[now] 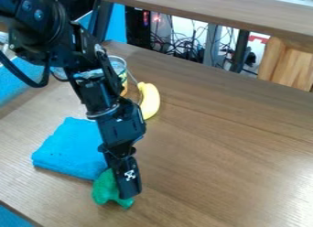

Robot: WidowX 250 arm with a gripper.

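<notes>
The black gripper (pixel 126 178) hangs low over the front left of the wooden table, tilted down to the right. Right against its left side is a green soft-looking object (pixel 107 190) with short stubs at its lower end, partly hidden by the gripper. Whether it is held or only touched, I cannot tell. A folded blue cloth (pixel 68 150) lies just to the left and behind, its right edge covered by the arm and its front corner close to the green object.
A yellow banana (pixel 150 102) lies behind the gripper, to the right of the arm. Partly hidden behind the arm is a metal-rimmed container (pixel 123 74) with some yellow on it. A raised wooden shelf (pixel 226 10) crosses the back, with cables beyond the table (pixel 232 148).
</notes>
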